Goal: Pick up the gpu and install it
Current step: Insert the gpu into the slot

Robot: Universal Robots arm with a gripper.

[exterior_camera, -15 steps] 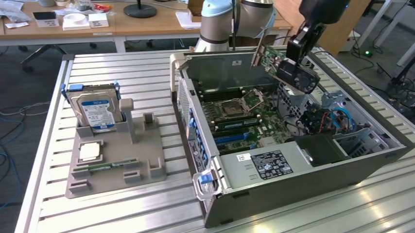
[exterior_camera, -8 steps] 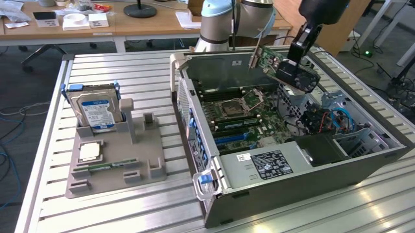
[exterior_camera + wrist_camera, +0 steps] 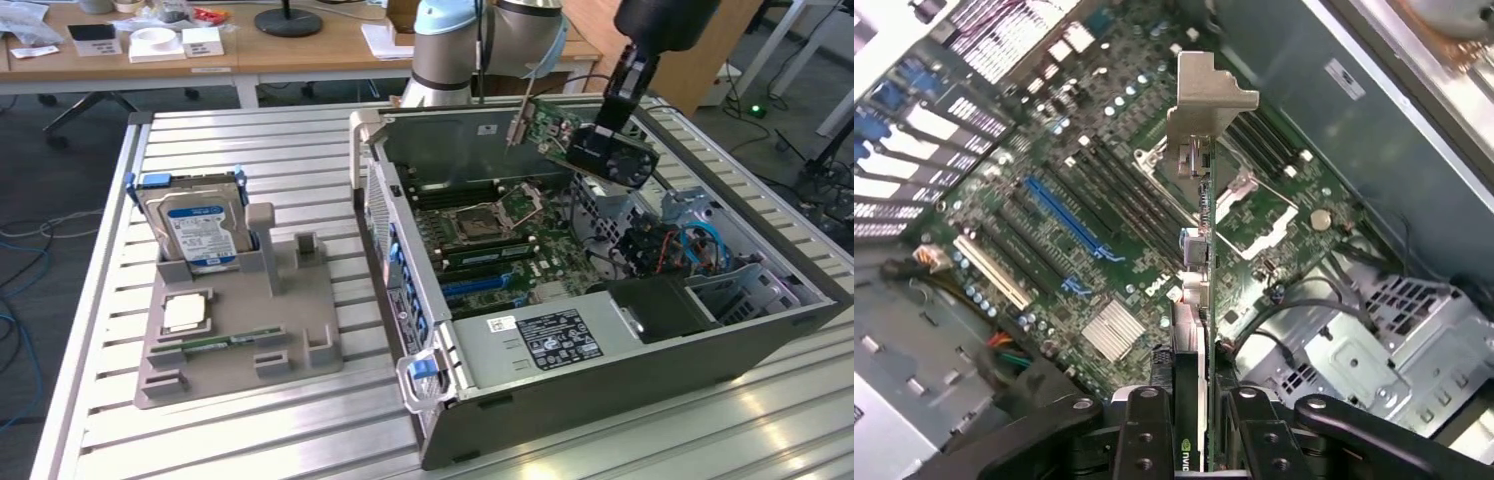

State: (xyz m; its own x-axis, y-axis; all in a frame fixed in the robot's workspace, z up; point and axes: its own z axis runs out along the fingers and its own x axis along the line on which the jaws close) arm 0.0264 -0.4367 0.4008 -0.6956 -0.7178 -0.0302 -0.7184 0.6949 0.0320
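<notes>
The gpu (image 3: 603,148) is a green card with a black round fan and a silver end bracket (image 3: 515,122). It hangs tilted in the air above the open computer case (image 3: 587,340), at the case's far side. My gripper (image 3: 611,128) is shut on its upper edge. In the wrist view I look along the card's thin edge (image 3: 1202,300) to its bracket (image 3: 1206,95), with both fingers (image 3: 1146,425) clamped on the card. The motherboard (image 3: 1104,230) lies below, its blue slot (image 3: 1066,215) and black slots showing.
A grey holder tray (image 3: 227,330) at the exterior view's left carries a silver hard drive with a blue label (image 3: 194,228), a CPU chip (image 3: 184,312) and a slim green memory stick (image 3: 207,343). Inside the case are a drive cage (image 3: 1354,350) and cables.
</notes>
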